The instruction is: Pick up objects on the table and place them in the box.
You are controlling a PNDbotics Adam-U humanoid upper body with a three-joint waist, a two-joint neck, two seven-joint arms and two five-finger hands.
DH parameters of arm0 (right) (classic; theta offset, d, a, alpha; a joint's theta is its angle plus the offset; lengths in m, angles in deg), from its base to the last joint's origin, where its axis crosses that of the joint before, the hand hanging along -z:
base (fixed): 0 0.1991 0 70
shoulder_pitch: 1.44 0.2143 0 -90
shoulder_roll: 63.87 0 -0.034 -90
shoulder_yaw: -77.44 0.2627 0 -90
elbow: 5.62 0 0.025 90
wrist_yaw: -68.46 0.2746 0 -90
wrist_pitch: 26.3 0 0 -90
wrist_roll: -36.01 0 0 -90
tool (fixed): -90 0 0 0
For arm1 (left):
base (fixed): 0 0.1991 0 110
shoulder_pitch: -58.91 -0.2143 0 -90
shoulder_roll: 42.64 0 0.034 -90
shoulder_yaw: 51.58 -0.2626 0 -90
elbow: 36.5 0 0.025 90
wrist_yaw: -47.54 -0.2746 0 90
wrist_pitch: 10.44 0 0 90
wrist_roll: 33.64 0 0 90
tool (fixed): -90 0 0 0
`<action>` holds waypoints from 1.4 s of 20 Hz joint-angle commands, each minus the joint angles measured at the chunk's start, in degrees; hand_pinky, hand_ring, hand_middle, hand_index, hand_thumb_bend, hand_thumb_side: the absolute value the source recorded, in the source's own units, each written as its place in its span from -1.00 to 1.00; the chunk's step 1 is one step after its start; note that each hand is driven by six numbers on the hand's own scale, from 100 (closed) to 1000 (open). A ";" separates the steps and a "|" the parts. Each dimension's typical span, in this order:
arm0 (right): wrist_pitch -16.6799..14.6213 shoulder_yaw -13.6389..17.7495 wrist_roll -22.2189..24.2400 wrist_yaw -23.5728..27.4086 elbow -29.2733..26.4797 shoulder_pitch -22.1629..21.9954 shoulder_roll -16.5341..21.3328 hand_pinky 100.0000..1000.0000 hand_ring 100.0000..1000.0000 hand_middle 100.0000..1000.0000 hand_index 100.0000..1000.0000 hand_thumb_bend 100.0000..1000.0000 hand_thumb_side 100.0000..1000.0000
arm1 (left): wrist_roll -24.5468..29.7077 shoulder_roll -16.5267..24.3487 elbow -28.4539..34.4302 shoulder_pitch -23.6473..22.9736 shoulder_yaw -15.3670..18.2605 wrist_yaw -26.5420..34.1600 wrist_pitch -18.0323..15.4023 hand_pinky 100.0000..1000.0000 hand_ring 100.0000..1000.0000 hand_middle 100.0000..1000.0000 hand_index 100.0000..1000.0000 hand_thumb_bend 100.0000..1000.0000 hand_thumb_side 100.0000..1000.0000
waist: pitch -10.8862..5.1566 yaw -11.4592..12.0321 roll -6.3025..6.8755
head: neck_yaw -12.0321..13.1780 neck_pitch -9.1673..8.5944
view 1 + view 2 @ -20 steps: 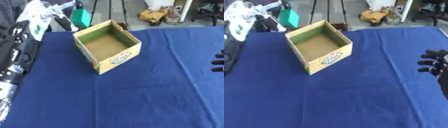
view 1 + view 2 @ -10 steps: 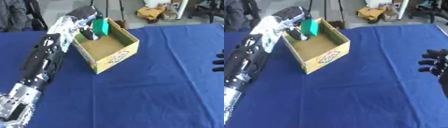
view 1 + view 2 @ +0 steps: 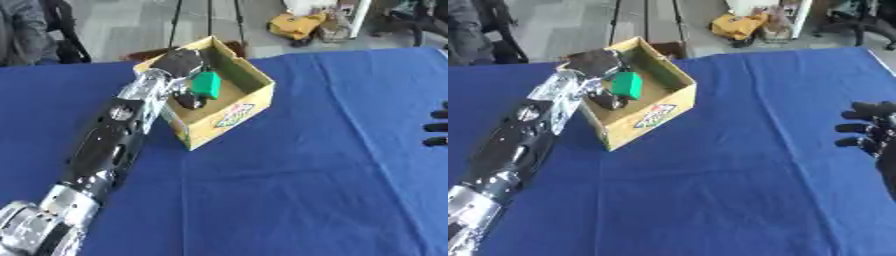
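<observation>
Right now the fingers of the left hand point(image 3: 182, 75) are curled round a green object point(image 3: 206, 84), pinching it from the left while it hangs inside the open top of the box point(image 3: 232, 117). It looks lifted off the box floor, not yet let go, so the release is the step left. Held over the middle of the opening, probably so it drops clear of the walls. The left arm point(image 3: 109, 145) slants in from the near left corner and lies over the box's left wall, which is why that rim is partly hidden. Box is cardboard, sits tilted on the blue tablecloth point(image 3: 297, 190), a little left of centre. Right hand point(image 3: 874, 135) idles at the right edge, fingers straight and apart, holding nothing, well apart from the box. No other loose objects show on the cloth.
</observation>
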 commanded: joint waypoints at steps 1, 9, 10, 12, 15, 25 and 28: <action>-0.14 0.41 0.16 -0.23 -0.69 0.85 0.70 0.11 0.32 0.35 0.59 -1.00 0.77 | -0.61 0.46 -0.26 0.82 0.82 -1.11 -0.20 0.00 -0.13 -0.19 0.18 -0.55 -1.00 | -0.71 -0.16 -0.15 | 0.11 -0.67; -0.13 0.48 0.20 -0.24 -0.64 0.81 0.62 0.11 0.32 0.35 0.59 -1.00 0.77 | -2.03 0.78 0.04 0.45 0.72 -0.03 -2.64 0.15 0.00 -0.05 0.30 0.33 0.06 | -0.72 -0.06 -0.14 | -0.05 -0.73; -0.14 0.50 0.20 -0.24 -0.63 0.79 0.62 0.11 0.32 0.35 0.59 -1.00 0.77 | -2.22 0.87 0.10 0.41 0.72 0.19 -2.95 0.17 0.03 -0.02 0.32 0.40 0.20 | -0.73 -0.05 -0.14 | -0.09 -0.76; -0.14 0.51 0.21 -0.22 -0.63 0.79 0.60 0.11 0.32 0.35 0.59 -1.00 0.77 | -2.47 1.01 0.16 0.34 0.76 0.67 -3.41 0.20 0.07 0.02 0.34 0.53 0.35 | -0.77 -0.05 -0.15 | -0.15 -0.79; -0.14 0.53 0.22 -0.21 -0.59 0.75 0.61 0.11 0.32 0.35 0.59 -1.00 0.77 | -2.88 1.20 0.36 0.24 0.80 1.35 -4.03 0.23 0.11 0.05 0.36 0.61 0.45 | -0.85 0.02 -0.16 | -0.23 -0.79; -0.10 0.69 0.28 -0.26 -0.39 0.21 0.69 0.11 0.32 0.35 0.59 -1.00 0.77 | -3.88 3.84 3.68 0.44 2.21 8.38 -5.08 0.25 0.14 0.09 0.41 0.25 0.62 | -1.47 0.52 -0.10 | -0.99 -0.28; -0.08 0.73 0.28 -0.29 -0.31 -0.08 0.79 0.11 0.32 0.35 0.59 -1.00 0.77 | -3.62 5.64 5.99 0.73 2.69 11.42 -5.03 0.25 0.14 0.10 0.42 0.27 0.54 | -1.90 0.93 -0.01 | -1.37 0.05</action>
